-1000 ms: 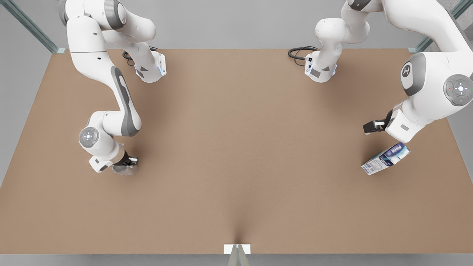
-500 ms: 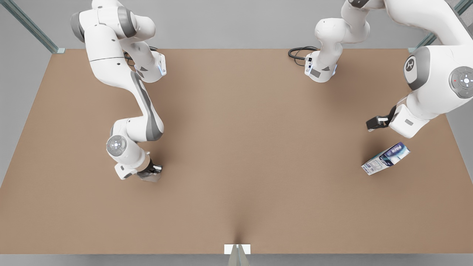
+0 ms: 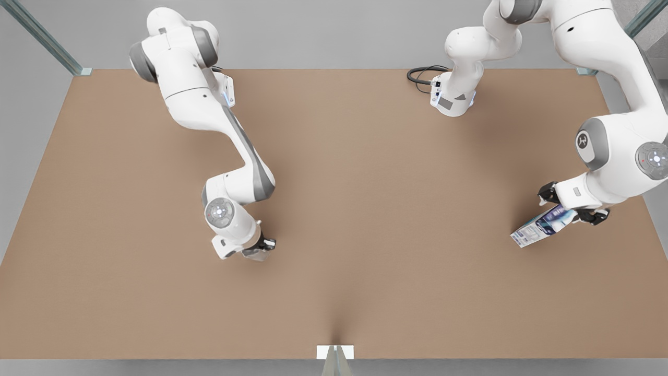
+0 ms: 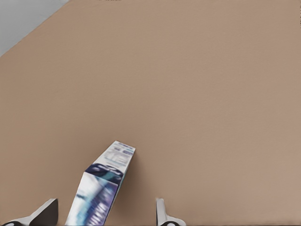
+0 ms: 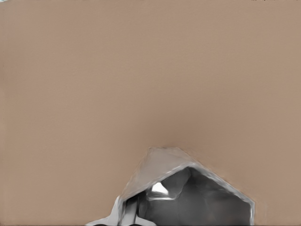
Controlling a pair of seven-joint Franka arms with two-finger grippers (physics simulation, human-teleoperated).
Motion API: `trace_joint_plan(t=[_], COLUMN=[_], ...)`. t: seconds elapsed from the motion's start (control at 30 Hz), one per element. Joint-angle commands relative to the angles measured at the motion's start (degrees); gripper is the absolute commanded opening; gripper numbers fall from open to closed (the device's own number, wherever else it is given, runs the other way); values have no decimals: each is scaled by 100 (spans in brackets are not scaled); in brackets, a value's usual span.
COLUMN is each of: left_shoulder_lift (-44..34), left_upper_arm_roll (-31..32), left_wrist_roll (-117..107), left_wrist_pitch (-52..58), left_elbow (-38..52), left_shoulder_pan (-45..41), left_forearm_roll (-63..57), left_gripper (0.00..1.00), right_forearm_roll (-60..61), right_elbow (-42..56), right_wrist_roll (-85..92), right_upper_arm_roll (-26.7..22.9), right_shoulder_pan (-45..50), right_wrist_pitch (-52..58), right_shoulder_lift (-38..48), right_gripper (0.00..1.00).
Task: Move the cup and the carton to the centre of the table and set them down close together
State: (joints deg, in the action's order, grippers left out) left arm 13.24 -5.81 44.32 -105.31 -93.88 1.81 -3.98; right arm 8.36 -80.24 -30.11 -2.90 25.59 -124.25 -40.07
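Left end effector (image 3: 573, 208) spread astride carton (image 3: 543, 224); right end effector (image 3: 259, 248) apparently pinching cup (image 3: 255, 254).

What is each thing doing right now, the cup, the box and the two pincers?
Cup: held in the right pincer, toward the front view's left.
Carton: lying on the table, toward the front view's right, not gripped.
Right pincer: shut on the cup.
Left pincer: open, its fingers either side of the carton's end.

cup (image 5: 188, 193): pale grey, darker inside
carton (image 3: 543, 225): white, dark blue and purple print
table (image 3: 365, 209): plain matte brown
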Motion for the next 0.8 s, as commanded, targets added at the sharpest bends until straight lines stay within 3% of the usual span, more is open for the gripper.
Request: trace_joint_plan(t=[0.0, 0.4, 0.73, 0.77], left_shoulder_lift=[3, 311, 618, 653], left_upper_arm_roll=[-35, -167, -167, -167], left_wrist_roll=[112, 991, 1343, 1343], left_wrist_pitch=[-7, -596, -869, -939], left_elbow=[-8, -544, -552, -552], left_shoulder_pan=[21, 206, 408, 426], left_forearm_roll=[-7, -7, -112, -112], left_gripper=[100, 100, 100, 100], right_forearm_roll=[-18, 17, 26, 26], right_elbow=[52, 2223, 2900, 2900], right_wrist_roll=[-56, -1374, -2025, -2016], right_upper_arm_roll=[0, 9, 9, 9], right_shoulder_pan=[34, 1001, 1352, 1352], right_wrist_pitch=[59, 472, 129, 121], right_shoulder_lift=[-18, -1504, -2128, -2128], right_gripper=[21, 21, 21, 38])
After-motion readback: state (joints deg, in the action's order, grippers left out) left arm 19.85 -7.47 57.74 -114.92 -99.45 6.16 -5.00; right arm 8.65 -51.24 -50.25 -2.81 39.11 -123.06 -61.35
